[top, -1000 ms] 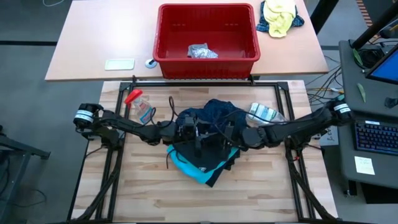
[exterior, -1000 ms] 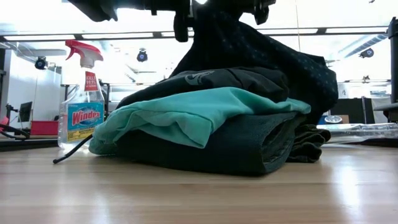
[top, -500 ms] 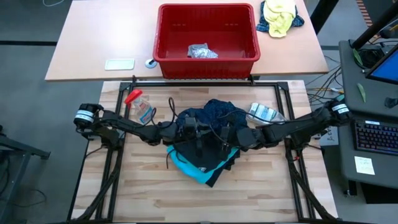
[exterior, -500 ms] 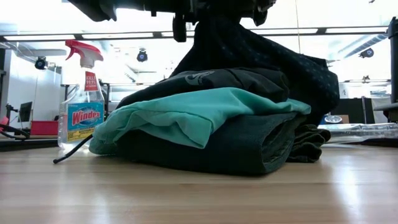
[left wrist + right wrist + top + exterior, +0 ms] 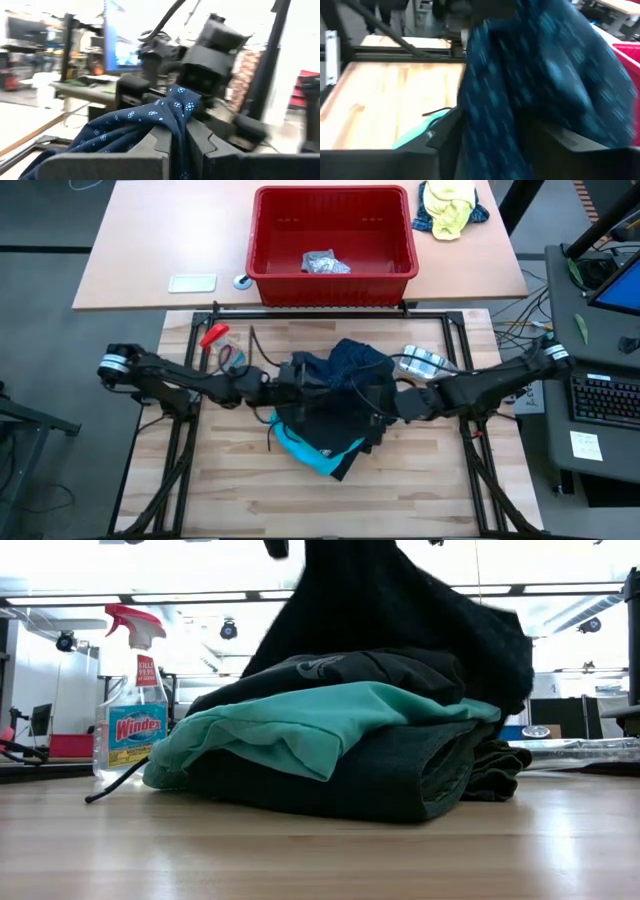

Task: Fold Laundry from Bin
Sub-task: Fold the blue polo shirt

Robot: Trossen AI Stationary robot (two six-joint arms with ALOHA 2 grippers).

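Note:
A navy garment with tiny dots (image 5: pixel 348 360) is bunched above a folded pile (image 5: pixel 325 442) of black, turquoise and dark grey garments at the table's middle. Its lower part rests on the pile's top (image 5: pixel 400 660). My left gripper (image 5: pixel 300 375) reaches in from the table's left and is shut on the garment. My right gripper (image 5: pixel 385 402) comes from the right with its fingers apart, and navy cloth (image 5: pixel 490 100) hangs between them. The red bin (image 5: pixel 262 240) stands on the far table with a light grey garment (image 5: pixel 322 263) inside. My left gripper pinches a bunched fold of the navy garment (image 5: pixel 176 107) between its two fingers, coming nearly level from the table's left. The cloth drapes down from the fingers, and its lower part lies on the pile. My right gripper has navy cloth between its open fingers (image 5: pixel 445 135); I cannot tell whether they touch it.
A Windex spray bottle (image 5: pixel 222 345) stands left of the pile and a clear plastic bottle (image 5: pixel 422 362) lies to its right. A black cord (image 5: pixel 270 442) trails from the pile's left side. A yellow-and-blue cloth bundle (image 5: pixel 450 208) lies right of the bin.
Both grippers have risen almost out of the top of the low view. The navy garment's upper part has been drawn up with them while its lower part stays on the pile. My right gripper has backed a little toward the table's right edge.

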